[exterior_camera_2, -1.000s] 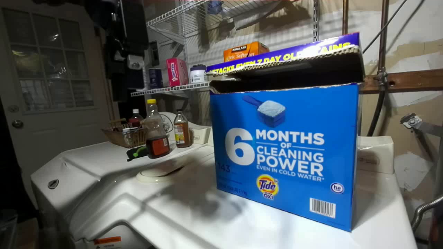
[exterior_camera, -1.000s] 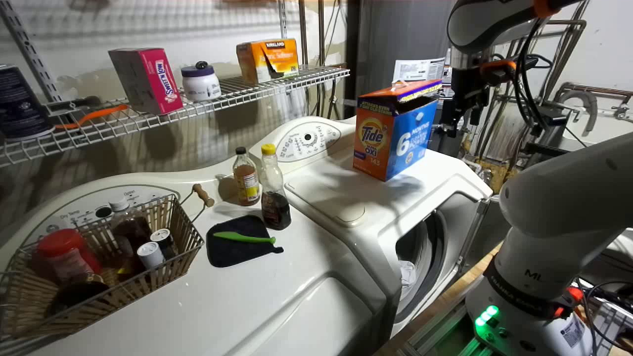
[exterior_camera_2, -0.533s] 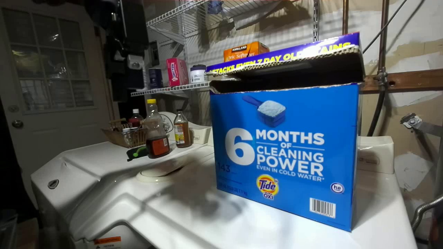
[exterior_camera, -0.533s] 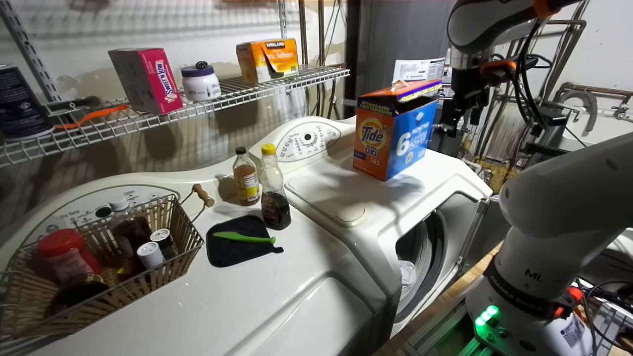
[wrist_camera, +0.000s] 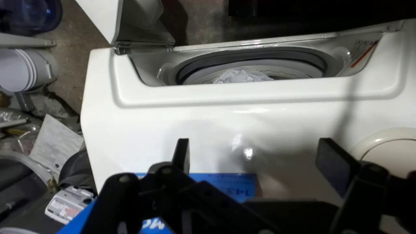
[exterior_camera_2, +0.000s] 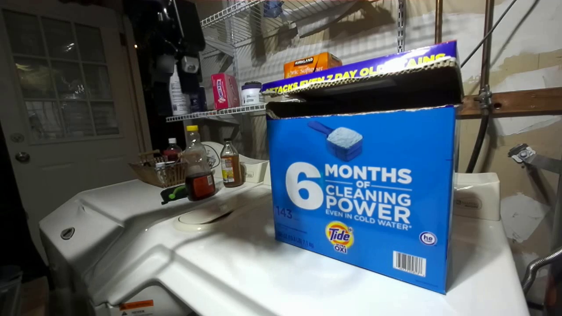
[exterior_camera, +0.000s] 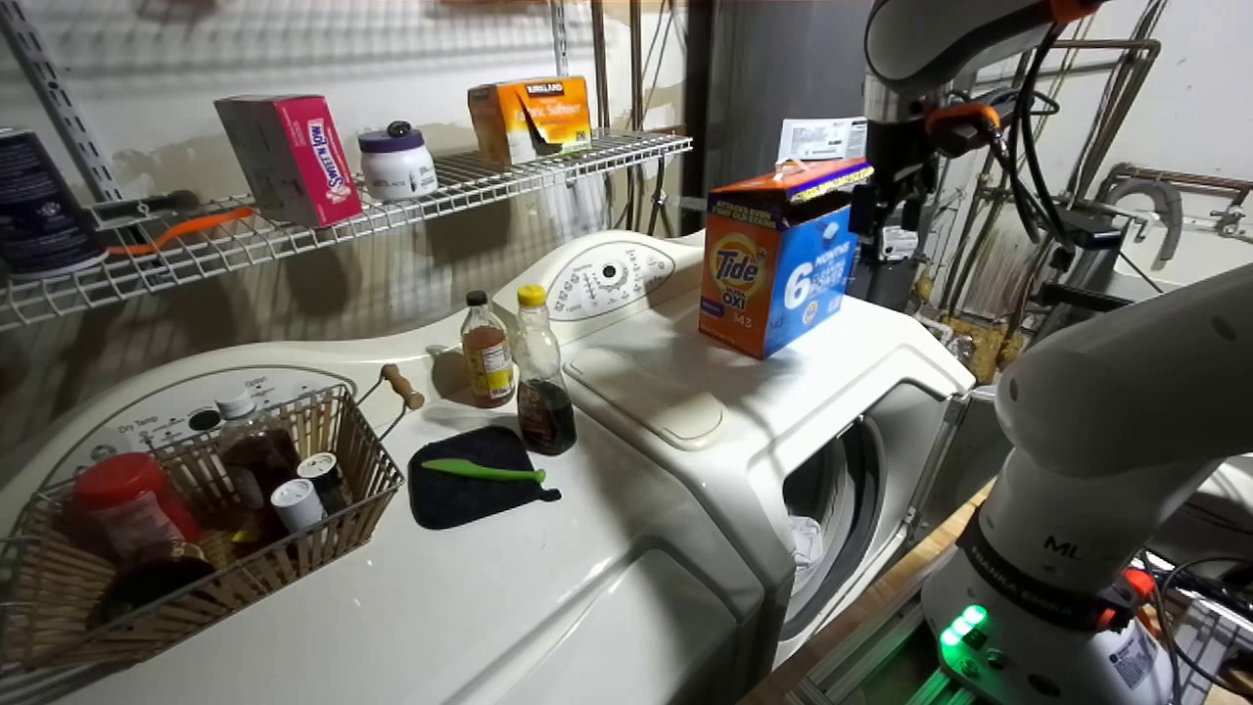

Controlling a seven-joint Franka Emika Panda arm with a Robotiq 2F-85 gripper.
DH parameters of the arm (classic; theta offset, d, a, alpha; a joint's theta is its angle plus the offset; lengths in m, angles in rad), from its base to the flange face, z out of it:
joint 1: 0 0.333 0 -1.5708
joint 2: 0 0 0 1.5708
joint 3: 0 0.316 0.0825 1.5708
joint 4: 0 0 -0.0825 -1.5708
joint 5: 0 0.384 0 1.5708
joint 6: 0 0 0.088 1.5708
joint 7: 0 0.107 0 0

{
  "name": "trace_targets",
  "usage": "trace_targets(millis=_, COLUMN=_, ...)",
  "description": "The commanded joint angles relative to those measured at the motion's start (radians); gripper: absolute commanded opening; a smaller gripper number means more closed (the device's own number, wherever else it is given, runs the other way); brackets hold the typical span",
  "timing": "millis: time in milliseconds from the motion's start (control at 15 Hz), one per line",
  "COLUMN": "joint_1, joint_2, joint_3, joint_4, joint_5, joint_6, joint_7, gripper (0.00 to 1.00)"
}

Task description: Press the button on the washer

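Note:
The white washer has its round front door open, with white cloth inside. It also shows in an exterior view and the wrist view. Its curved control panel at the back carries a dark knob and small markings; single buttons are too small to tell. My gripper is open and empty above the washer top, its fingers wide apart. In an exterior view the black gripper partly covers the right edge of the detergent box. The panel is out of the wrist view.
A blue and orange detergent box with a raised lid stands on the washer, close under the gripper. A wire shelf runs above. Two bottles, a dark cloth and a basket stand on the neighbouring machine.
The arm and gripper have moved left and slightly up in an exterior view, in front of the right edge of the detergent box. The washer, box and other objects have not moved.

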Motion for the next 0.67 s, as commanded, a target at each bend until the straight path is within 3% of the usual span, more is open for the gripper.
trace_targets(millis=0, joint_1=0.066, joint_2=0.052, joint_3=0.041, joint_4=0.087, joint_5=0.008, joint_6=0.045, joint_7=0.023, gripper=1.00)
trace_targets(millis=400, joint_1=0.131, joint_2=0.213, joint_3=0.081, joint_4=0.209, joint_5=0.050, joint_6=0.210, joint_7=0.075, gripper=1.00)
trace_targets(millis=600, joint_1=0.126, joint_2=0.293, joint_3=0.145, joint_4=0.258, joint_5=-0.010, joint_6=0.277, joint_7=0.137, gripper=1.00)
